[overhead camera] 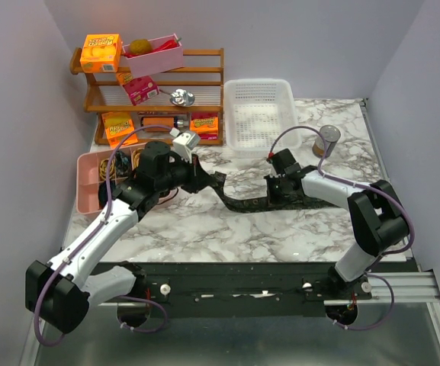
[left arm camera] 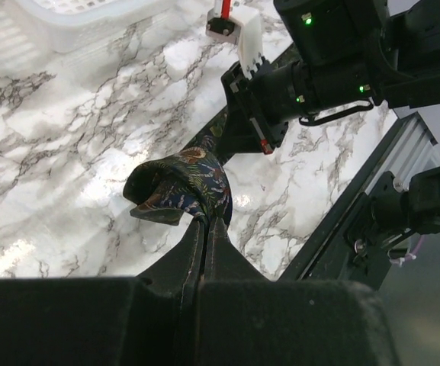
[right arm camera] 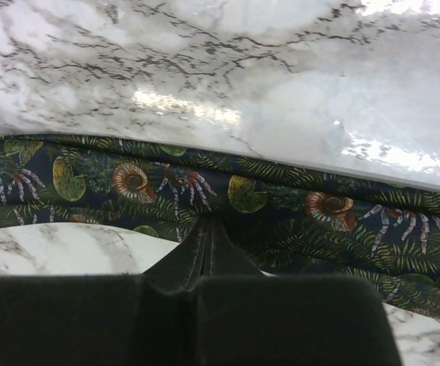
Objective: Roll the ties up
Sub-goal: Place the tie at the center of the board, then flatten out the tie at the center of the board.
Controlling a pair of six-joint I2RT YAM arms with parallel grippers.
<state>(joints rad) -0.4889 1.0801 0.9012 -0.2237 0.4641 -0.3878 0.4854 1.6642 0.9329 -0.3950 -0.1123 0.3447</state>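
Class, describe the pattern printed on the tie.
The tie is dark navy with green ferns, shells and crabs; right wrist view.

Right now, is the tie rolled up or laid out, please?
Mostly laid out: the tie stretches along the table; only its end in the left gripper curls.

Counted one tie [right arm camera: 281, 206], two grippers (left gripper [left arm camera: 208, 221], right gripper [right arm camera: 207, 225]), one white basket [overhead camera: 259, 122], one pink tray [overhead camera: 82, 183], one wooden rack [overhead camera: 221, 99], three orange boxes [overhead camera: 101, 52], one metal can [overhead camera: 329, 139].

Tie [right arm camera: 281, 198]: smooth printed cloth, faintly lustrous. Tabletop [overhead camera: 281, 229]: glossy marble-patterned surface with glare. Basket [overhead camera: 258, 81]: white perforated plastic. Rack [overhead camera: 204, 52]: smooth reddish-brown wood.
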